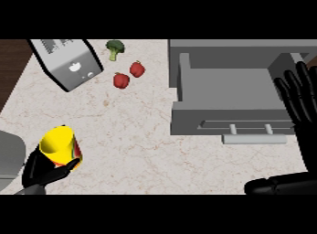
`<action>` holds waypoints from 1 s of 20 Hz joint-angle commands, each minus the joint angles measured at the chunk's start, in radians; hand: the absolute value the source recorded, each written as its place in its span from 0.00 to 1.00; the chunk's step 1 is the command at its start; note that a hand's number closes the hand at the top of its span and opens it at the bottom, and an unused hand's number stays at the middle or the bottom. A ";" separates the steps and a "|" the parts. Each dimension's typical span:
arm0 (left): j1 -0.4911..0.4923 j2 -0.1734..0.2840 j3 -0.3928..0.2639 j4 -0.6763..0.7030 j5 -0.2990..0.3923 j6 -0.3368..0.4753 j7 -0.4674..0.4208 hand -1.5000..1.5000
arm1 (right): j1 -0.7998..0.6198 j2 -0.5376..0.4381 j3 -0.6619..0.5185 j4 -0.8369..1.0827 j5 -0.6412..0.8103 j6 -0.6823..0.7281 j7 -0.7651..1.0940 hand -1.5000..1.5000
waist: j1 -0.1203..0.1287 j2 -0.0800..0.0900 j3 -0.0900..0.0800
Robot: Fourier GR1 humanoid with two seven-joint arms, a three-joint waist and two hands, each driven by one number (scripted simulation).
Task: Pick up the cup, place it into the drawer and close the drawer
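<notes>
Head view shows the left hand [44,170] curled round the base of a yellow cup [61,146] with red markings, its long axis tilted, mouth pointing up-left, well left of the open grey drawer [221,82], beside which the right hand [308,98] rests open, fingers straight.

Left hand [44,172] curls round the yellow cup [60,145], tilted, low on the counter [134,128]. Right hand [308,96] is open, fingers up, by the open grey drawer [228,91]. Far back: a toaster [66,64], broccoli [115,48] and two red peppers [128,75].
</notes>
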State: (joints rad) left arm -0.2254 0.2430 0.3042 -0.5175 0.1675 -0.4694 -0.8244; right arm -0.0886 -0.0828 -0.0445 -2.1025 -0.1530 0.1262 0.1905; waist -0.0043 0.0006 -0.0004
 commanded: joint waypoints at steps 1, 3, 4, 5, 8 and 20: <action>-0.004 0.015 -0.011 -0.004 0.020 -0.165 -0.080 1.00 | 0.008 -0.007 -0.022 0.013 -0.031 0.019 -0.019 0.00 | 0.000 0.000 0.000; 0.006 0.002 -0.021 -0.070 0.021 -0.129 -0.099 1.00 | 0.011 0.005 0.004 0.073 0.029 0.019 -0.075 0.00 | 0.009 0.000 0.000; -0.006 0.005 -0.018 -0.019 0.009 -0.112 -0.133 1.00 | 0.003 0.003 -0.010 0.066 0.025 0.014 -0.080 0.00 | 0.001 0.001 -0.001; 0.022 -0.032 -0.032 -0.046 -0.002 -0.073 -0.161 1.00 | -0.046 -0.018 -0.033 -0.001 -0.009 -0.012 0.024 0.00 | 0.002 0.000 -0.001; 0.001 -0.010 -0.013 -0.033 0.000 -0.025 -0.212 1.00 | -0.035 -0.016 -0.038 0.017 -0.035 0.005 0.013 0.00 | -0.001 0.001 -0.001; -0.055 -0.127 -0.028 -0.174 0.043 0.150 -0.173 1.00 | 0.031 -0.022 -0.046 -0.007 -0.036 0.030 -0.022 0.00 | 0.004 -0.002 0.001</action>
State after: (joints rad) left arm -0.2873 0.1393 0.2912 -0.6199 0.1923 -0.2786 -0.9604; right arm -0.0797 -0.0859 -0.0509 -2.1216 -0.1560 0.1290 0.1974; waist -0.0034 -0.0003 -0.0006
